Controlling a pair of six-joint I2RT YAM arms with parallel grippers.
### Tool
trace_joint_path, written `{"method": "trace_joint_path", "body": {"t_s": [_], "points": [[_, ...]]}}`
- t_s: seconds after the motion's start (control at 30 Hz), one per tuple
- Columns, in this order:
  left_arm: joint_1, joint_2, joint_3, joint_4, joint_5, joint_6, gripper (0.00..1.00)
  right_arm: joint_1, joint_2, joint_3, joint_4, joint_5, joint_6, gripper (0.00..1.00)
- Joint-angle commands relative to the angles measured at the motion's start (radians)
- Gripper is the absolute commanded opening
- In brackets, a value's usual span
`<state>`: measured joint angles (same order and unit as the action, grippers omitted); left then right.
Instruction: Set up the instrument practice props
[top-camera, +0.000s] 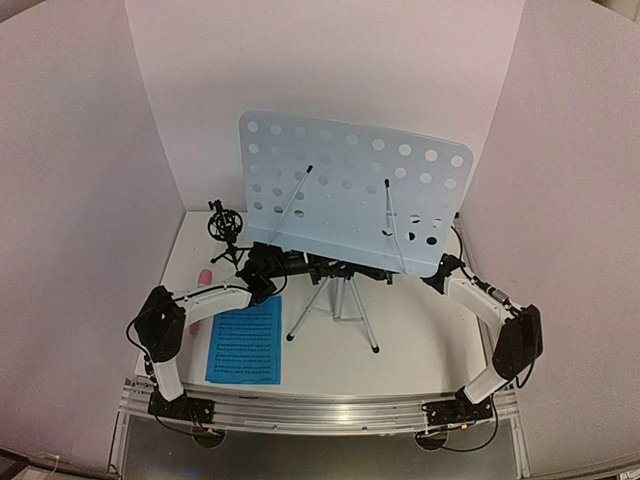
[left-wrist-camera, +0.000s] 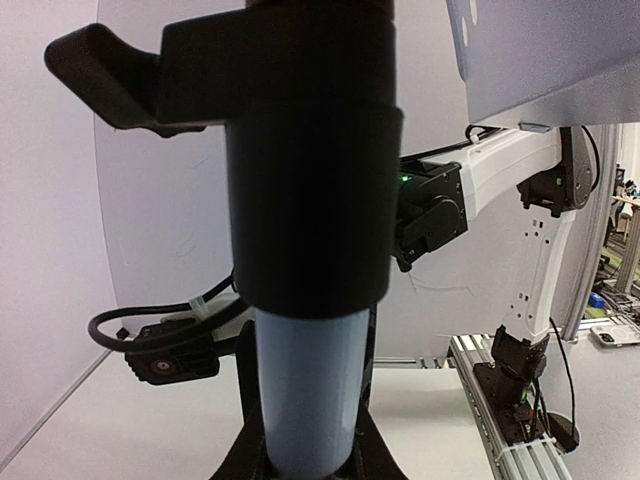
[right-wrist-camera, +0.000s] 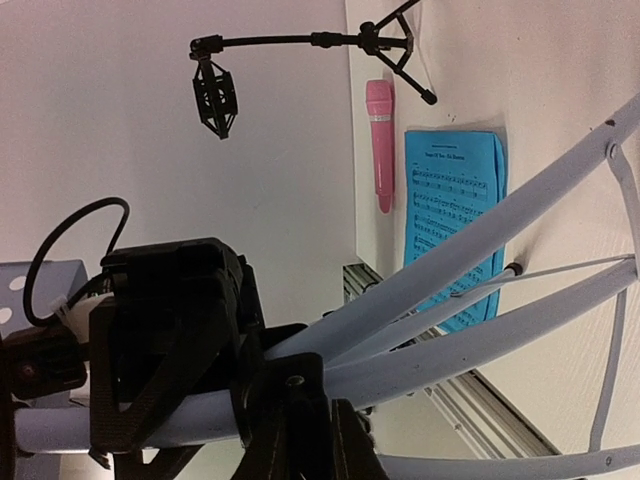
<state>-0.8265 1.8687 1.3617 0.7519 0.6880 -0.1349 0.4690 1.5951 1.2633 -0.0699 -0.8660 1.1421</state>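
Centre of the white surface (top-camera: 420, 330), the pale-blue music stand (top-camera: 350, 185) is upright on its silver tripod, and both arms reach in beneath its perforated desk. The step in hand appears to be setting or steadying the stand itself. The left fingers (left-wrist-camera: 372, 455) are closed around its silver post just below the black collar. The right fingers (right-wrist-camera: 290, 420) sit drawn close together by the tubing at the tripod joint, but whether they actually grip it cannot be told.

One blue sheet-music page (top-camera: 245, 340) lies flat at front left, not yet on the desk. The black tripod mic holder (top-camera: 225, 228) stands at rear left, its cradle empty. The pink microphone (right-wrist-camera: 379, 140) lies beside the page.

The next move likely calls for one firm hold on the post while the other arm lets go to fetch the page. The desk hides both grips from above, the left arm covers part of the microphone, and no second page is in view.
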Motion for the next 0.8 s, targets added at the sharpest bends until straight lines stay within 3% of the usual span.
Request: {"method": "trace_joint_path", "body": {"t_s": [0.0,0.47,0.67,0.77], "points": [[-0.006,0.008,0.033,0.035,0.002,-0.005,0.00,0.014,-0.005,-0.010,-0.001,-0.010,0.054,0.01],[-0.005,0.017,0.046,0.008,0.009,0.038,0.00,0.019,-0.146,-0.173,0.006,0.253,0.729,0.00],[-0.005,0.021,0.050,-0.006,0.011,0.047,0.00,0.033,-0.173,-0.161,-0.079,0.343,0.823,0.00],[-0.003,0.024,0.055,-0.006,0.013,0.043,0.00,0.032,-0.144,-0.144,-0.074,0.310,0.775,0.26]]}}
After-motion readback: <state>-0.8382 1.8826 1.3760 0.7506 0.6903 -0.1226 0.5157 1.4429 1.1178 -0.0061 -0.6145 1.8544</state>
